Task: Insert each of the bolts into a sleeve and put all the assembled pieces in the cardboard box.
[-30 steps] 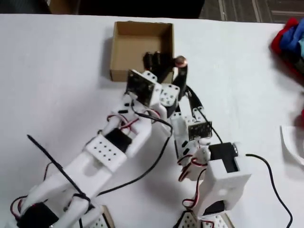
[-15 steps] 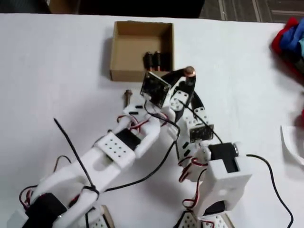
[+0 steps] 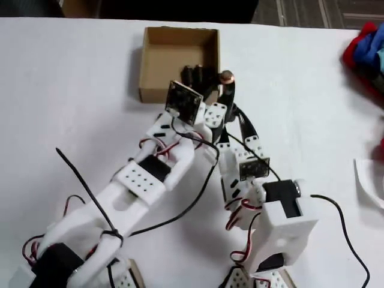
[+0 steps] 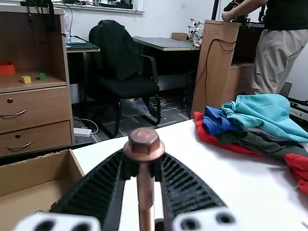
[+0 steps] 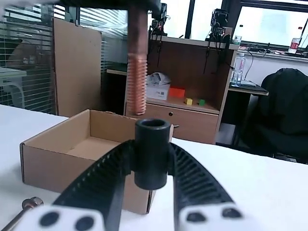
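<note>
Insertion is not yet made: a bolt (image 4: pixel 143 144) is clamped head-up in the left gripper (image 4: pixel 143 166) just above the sleeve (image 5: pixel 152 159) pinched in the right gripper (image 5: pixel 151 150) beside the cardboard box (image 5: pixel 62 166), where dark pieces (image 3: pixel 195 75) are already laid, while another bolt (image 5: pixel 28 204) is left on the table (image 5: pixel 274 192).

copper bolt (image 5: pixel 136 72) upright just above black sleeve (image 5: pixel 152 154) by cardboard box (image 5: pixel 57 163).
</note>
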